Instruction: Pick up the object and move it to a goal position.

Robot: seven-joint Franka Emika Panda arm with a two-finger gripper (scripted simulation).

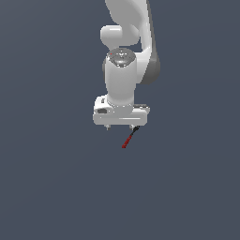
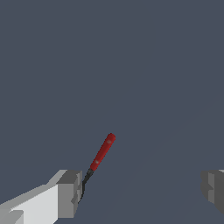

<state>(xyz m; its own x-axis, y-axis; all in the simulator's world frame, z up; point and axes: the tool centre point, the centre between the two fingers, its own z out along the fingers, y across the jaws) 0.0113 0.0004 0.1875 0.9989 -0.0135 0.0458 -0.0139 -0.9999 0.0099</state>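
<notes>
The gripper (image 1: 120, 127) is seen hanging from the white arm (image 1: 123, 77) over a plain grey table (image 1: 47, 187), of which no edge or corner is visible in either view; position relative to the table's edges therefore cannot be given.

The fingers (image 2: 70, 192) are spread wide apart, with open space between them in the wrist view. Nothing is clamped between them.

The object (image 2: 101, 154), a thin stick red along most of its length with a short black end, is found beside one finger rather than between the pair. Its black end lies against, or just beside, that finger's pad; actual contact cannot be confirmed. The red end points away from the gripper. In the exterior view the object (image 1: 128, 139) is seen slanting down from under the gripper's side toward the exterior view's left. Whether it rests flat on the table or is tilted up cannot be told.

The step in hand is judged to be the approach for the pick. No grasp has been made, and no goal marker is shown.

For the next move, a sideways correction is judged necessary, so that the stick is brought to the middle of the gap before the fingers are closed. Given how narrow the stick is, a knock from the near finger could shift it.
</notes>
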